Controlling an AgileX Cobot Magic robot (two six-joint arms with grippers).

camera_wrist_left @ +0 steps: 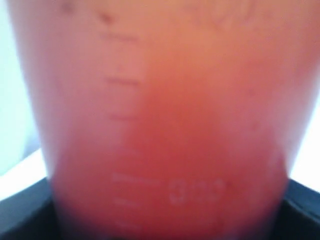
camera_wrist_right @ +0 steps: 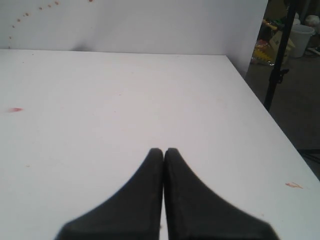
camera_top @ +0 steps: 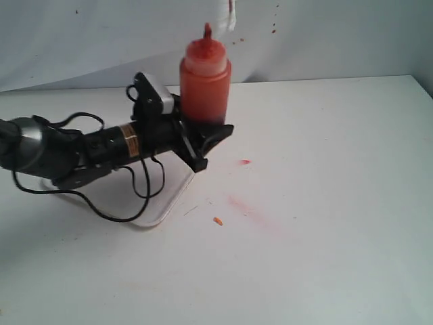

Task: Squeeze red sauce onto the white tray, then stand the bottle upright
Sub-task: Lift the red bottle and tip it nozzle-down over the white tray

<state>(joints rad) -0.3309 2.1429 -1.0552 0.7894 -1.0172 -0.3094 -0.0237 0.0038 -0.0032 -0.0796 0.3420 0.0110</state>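
The bottle (camera_top: 205, 81) is upright, red-tinted, with its pointed red nozzle up. My left gripper (camera_top: 213, 144) is shut on its lower body, and its base is hidden behind the black fingers. In the left wrist view the bottle (camera_wrist_left: 165, 125) fills the frame, with the fingers (camera_wrist_left: 25, 212) dark at the lower corners. The white tray (camera_top: 164, 214) lies under the left arm, only its near right corner showing. No glossy blob of red sauce is in view. My right gripper (camera_wrist_right: 164, 151) is shut on nothing, well above bare table.
Faint pinkish-red smears (camera_top: 254, 211) and a small red spot (camera_top: 245, 162) mark the table right of the tray, with an orange speck (camera_top: 218, 221). Black cables (camera_top: 139, 193) hang off the left arm. The table's edge (camera_wrist_right: 260, 110) runs past the right gripper, with a black stand (camera_wrist_right: 280, 50) beyond.
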